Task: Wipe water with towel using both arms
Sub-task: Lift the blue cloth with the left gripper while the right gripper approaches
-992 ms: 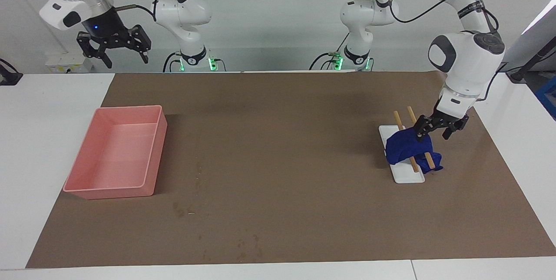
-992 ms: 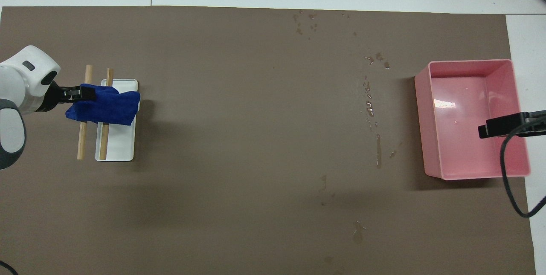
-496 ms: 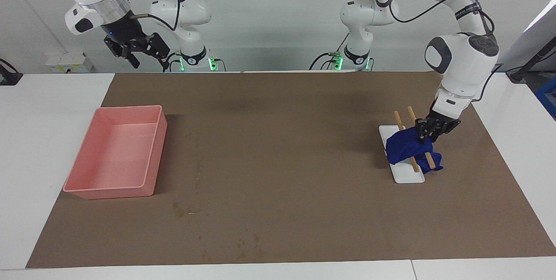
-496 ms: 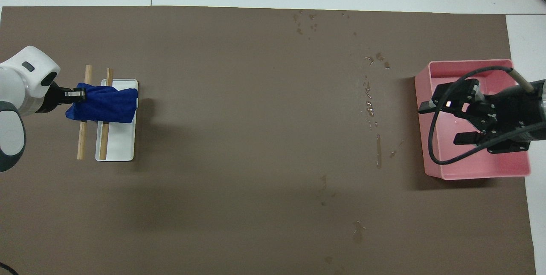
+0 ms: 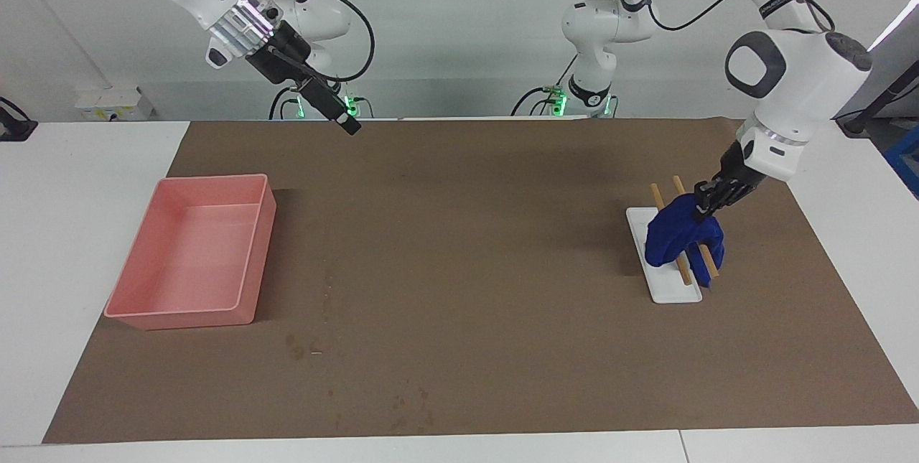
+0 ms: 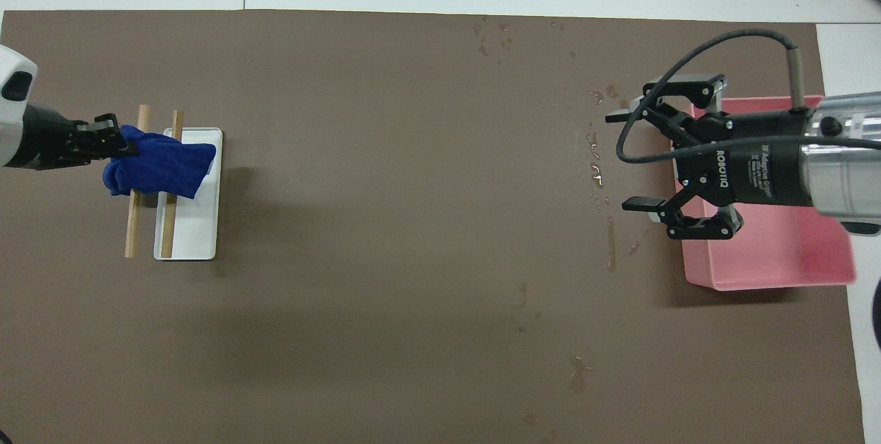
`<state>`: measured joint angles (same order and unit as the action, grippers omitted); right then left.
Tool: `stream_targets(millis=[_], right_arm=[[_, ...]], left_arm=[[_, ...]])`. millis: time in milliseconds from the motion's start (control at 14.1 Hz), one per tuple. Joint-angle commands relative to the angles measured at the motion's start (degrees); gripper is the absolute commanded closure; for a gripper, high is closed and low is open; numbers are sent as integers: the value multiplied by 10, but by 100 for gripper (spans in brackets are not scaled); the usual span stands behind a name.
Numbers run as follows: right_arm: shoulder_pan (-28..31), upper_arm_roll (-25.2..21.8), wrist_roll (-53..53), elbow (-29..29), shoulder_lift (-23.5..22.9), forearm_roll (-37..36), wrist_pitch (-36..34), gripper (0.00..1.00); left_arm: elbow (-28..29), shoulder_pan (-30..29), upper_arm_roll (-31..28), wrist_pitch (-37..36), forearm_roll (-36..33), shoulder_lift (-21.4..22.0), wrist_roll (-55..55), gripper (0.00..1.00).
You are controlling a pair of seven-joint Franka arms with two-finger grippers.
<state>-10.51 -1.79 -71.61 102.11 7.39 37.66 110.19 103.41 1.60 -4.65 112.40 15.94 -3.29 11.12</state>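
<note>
The blue towel (image 5: pixel 678 237) (image 6: pixel 162 168) hangs bunched from my left gripper (image 5: pixel 707 201) (image 6: pixel 124 148), which is shut on its upper edge. The towel's lower folds still drape around two wooden rods (image 5: pixel 657 197) (image 6: pixel 131 224) over a small white tray (image 5: pixel 675 291) (image 6: pixel 196 230) at the left arm's end of the table. Water shows as dark blotches (image 6: pixel 596 168) (image 5: pixel 298 348) on the brown mat, beside the pink tray (image 5: pixel 262 248) (image 6: pixel 778 251). My right gripper (image 5: pixel 350 124) (image 6: pixel 617 161) is open and empty, up in the air over the mat beside the pink tray.
More water specks (image 6: pixel 492 34) lie near the mat's edge farthest from the robots, and one blotch (image 6: pixel 577 375) lies nearer to them. The brown mat (image 5: pixel 467 233) covers most of the white table. The right arm's cable (image 6: pixel 688 58) loops over the tray's corner.
The left gripper shut on the towel and lifted it partly off the rods. The right arm swung from the tray's end toward the table's middle, gripper still open.
</note>
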Motion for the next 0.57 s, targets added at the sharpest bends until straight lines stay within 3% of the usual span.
stream_targets(millis=[0, 142, 283, 496], right_arm=[[-18, -1, -98, 25, 15, 31, 36, 0], [-52, -1, -148, 30, 11, 30, 78, 0], [-90, -1, -180, 55, 4, 31, 168, 0], [-103, 0, -202, 49, -27, 50, 236, 0]], left_arm=[[-56, 5, 6, -66, 58, 19, 171, 100], [-66, 5, 35, -90, 95, 35, 323, 100], [-72, 5, 87, -104, 101, 50, 505, 100], [-75, 5, 147, -93, 151, 55, 741, 100]])
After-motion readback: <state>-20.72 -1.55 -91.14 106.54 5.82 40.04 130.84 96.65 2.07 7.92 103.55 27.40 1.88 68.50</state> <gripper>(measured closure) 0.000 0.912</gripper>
